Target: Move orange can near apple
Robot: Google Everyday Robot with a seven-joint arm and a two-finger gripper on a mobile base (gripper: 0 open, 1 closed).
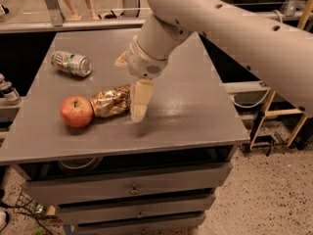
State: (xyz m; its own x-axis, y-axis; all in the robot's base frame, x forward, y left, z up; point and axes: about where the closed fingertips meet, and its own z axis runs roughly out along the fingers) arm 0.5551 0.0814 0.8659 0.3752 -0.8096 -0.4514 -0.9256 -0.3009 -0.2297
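While one orange can [110,102] touches one apple [76,111], the hand [130,88] gapes open alongside.

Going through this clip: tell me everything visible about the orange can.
The orange can is a small drink can of shiny orange-copper metal, badly dented and wrinkled. It lies on its side on the grey table, with its long axis running across the picture. One end sits against the apple, or very nearly so. The gripper hangs at its other end, seemingly touching it. Nothing rests on top of it.
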